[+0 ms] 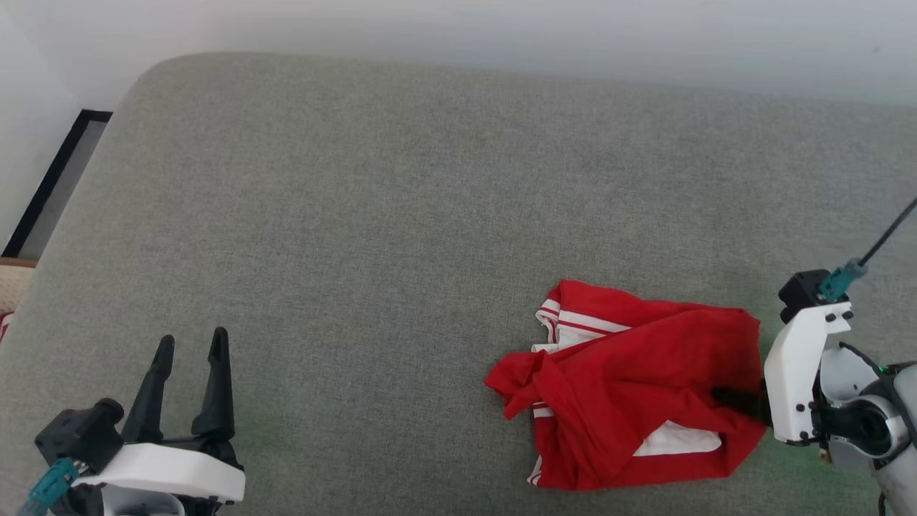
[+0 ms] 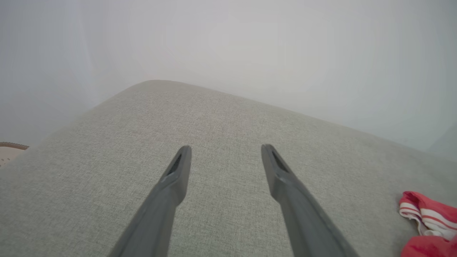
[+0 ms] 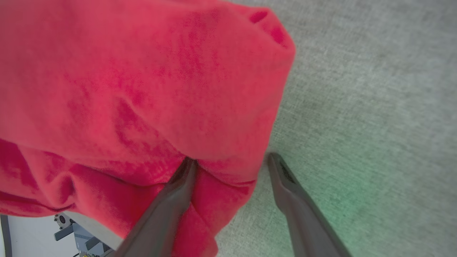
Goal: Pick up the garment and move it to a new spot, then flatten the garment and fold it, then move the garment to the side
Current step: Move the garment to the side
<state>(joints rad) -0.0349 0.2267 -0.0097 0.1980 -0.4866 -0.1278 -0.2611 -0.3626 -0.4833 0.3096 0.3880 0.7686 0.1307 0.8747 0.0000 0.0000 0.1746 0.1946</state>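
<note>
The garment (image 1: 630, 380) is a red T-shirt with white, striped-trim parts, lying crumpled on the right side of the grey cushion (image 1: 401, 215). My right gripper (image 1: 727, 398) is at its right edge, fingers pointing left into the cloth. In the right wrist view the gripper (image 3: 231, 160) is open. Its left finger (image 3: 171, 200) is tucked into a fold of the garment (image 3: 142, 89), and its right finger (image 3: 296, 200) lies on bare cushion beside the hem. My left gripper (image 1: 193, 337) stands open at the lower left, far from the garment, with nothing between its fingers (image 2: 225, 148). A striped corner of the garment (image 2: 428, 217) shows at that view's right edge.
The cushion's rounded far-left corner (image 1: 154, 72) drops to a pale wall, with a dark-framed strip of floor (image 1: 50, 186) beside it. A black cable (image 1: 888, 233) rises from my right wrist. Bare grey cushion stretches left of and behind the garment.
</note>
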